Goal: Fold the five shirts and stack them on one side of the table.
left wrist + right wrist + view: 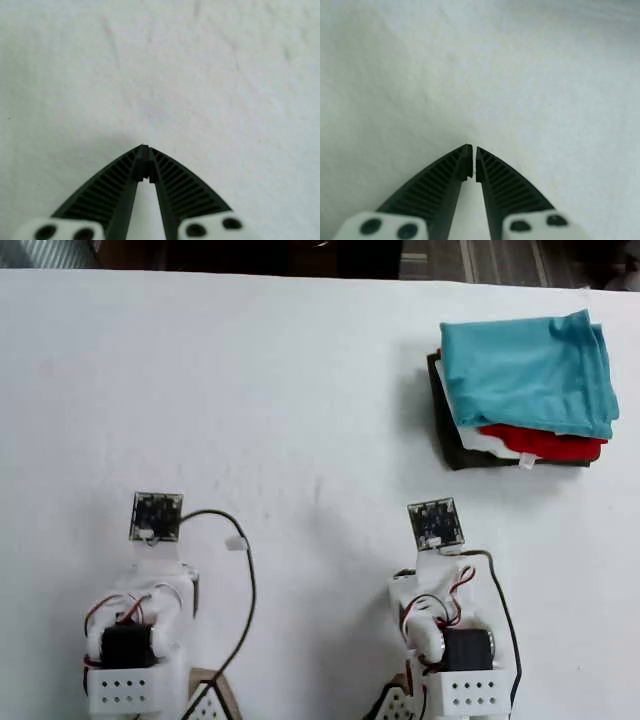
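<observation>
**Both claws closed, shirt pile at far right**

Left wrist view: left claw [144, 149] is closed. Its 2 black ribbed fingers [112, 185] meet at the tips, pointing at the white table [200, 75].

Right wrist view: right claw [474, 150] is closed too. Its tips are all but touching, w/ just a hairline slit btwn them, over the same white surface.

High view, near edge: 2 arms sit side by side, well apart, both tucked back. The left arm is at the pic's left & the right arm at its right.
- One arm [135, 640] is toward the pic's left. It has a white body w/ a black motor, a small square circuit board [157, 517] at its front end & a dark cable [247, 590] looping just beside it.
- The second arm [450, 645] is toward the pic's right, w/ a like board at its front & red/black wires on top.

Farther back, at the table's far right, the stack [500, 410] of folded shirts lies well apart from both arms.
- The teal shirt [530, 365] is on top, a bit rumpled, covering most of the pile.
- A red shirt [545, 444] pokes out under it along the near side.
- A white layer [472, 436] shows beside the red.
- A dark shirt [447, 440] at the bottom shows along the pile's left & near edges.

4 layers can be made out; whether there are more can't be told.
</observation>
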